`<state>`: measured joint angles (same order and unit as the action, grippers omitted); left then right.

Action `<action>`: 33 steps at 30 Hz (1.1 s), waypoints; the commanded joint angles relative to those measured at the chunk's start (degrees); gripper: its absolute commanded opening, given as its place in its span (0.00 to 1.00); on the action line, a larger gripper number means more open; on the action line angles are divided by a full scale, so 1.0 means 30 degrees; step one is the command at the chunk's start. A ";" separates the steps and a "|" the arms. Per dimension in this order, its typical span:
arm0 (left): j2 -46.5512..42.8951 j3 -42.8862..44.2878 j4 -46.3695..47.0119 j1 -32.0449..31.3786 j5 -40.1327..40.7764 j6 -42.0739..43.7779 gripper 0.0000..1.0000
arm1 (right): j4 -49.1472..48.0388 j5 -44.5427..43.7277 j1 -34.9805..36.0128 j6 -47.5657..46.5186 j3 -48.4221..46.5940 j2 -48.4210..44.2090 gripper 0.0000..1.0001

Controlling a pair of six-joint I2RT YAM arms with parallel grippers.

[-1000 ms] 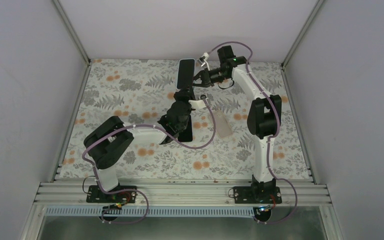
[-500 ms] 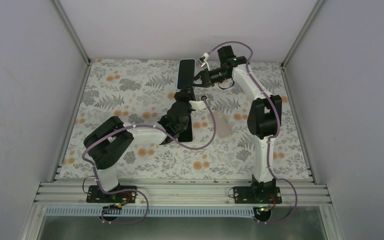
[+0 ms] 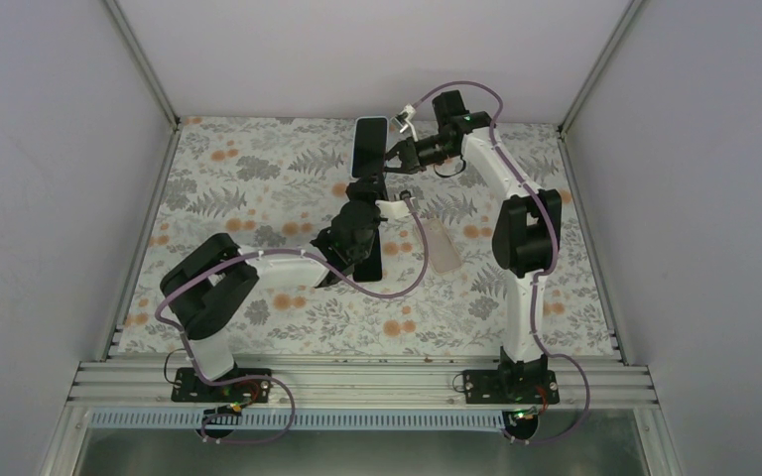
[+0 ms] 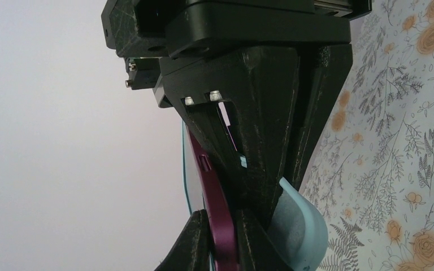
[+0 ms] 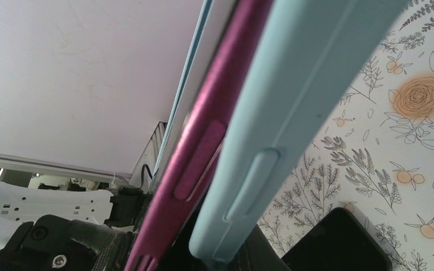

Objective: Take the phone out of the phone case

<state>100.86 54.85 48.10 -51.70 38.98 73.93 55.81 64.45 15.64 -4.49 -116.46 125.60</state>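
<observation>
Two-arm separation of a phone from its case, held in the air above the far middle of the floral table cover (image 3: 258, 169). The phone (image 3: 368, 147) lies about level, screen up, well clear of the cover. The left gripper (image 3: 366, 182) is closed on its near end; the left wrist view shows the magenta phone body pinched between the two fingers, with the light blue phone case (image 5: 294, 113) curling away outside the right-hand finger. The right gripper (image 3: 394, 155) comes in from the right and is nearly fully closed on the long edge. In the right wrist view its fingertips are mostly hidden, but they appear to hold the case wall rather than the phone.

Compared with a second ago, the phone keeps almost the same place and tilt. The left arm's elbow has sunk a little toward the near left, and its wrist has crept slightly farther. Both grips are unchanged.

In the right wrist view a narrow gap runs between the magenta edge and the blue edge, so the case seems partly peeled but not yet off.

A black flat object (image 3: 370, 260) and a pale flat piece (image 3: 443, 245) lie on the cover, nearer than the held phone.
</observation>
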 commanded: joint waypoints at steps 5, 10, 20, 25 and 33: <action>-0.2741 0.0095 0.1047 -0.0776 0.2065 0.2015 0.02 | -0.4906 -1.0583 -0.2865 -0.3799 0.0228 0.0476 0.03; -0.3376 0.0224 -0.0041 -0.0791 0.2064 0.1564 0.02 | -0.5187 -1.1628 -0.2916 -0.4030 0.0217 0.0520 0.03; -0.3932 0.0224 -0.0795 -0.0786 0.2036 0.1256 0.02 | -0.5863 -1.3245 -0.2988 -0.4433 0.0403 0.0687 0.03; -0.4144 0.0465 -0.1329 -0.0800 0.2034 0.1046 0.02 | -0.6274 -1.3959 -0.3110 -0.4538 0.0510 0.0645 0.03; -0.4004 0.0646 -0.2361 -0.0960 0.1726 0.0376 0.02 | -0.5409 -1.1480 -0.3328 -0.4000 -0.0015 0.0798 0.03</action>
<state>88.03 55.53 41.69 -54.15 43.27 75.46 41.47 29.26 3.97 -15.00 -114.65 128.22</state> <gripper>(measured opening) 0.083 0.071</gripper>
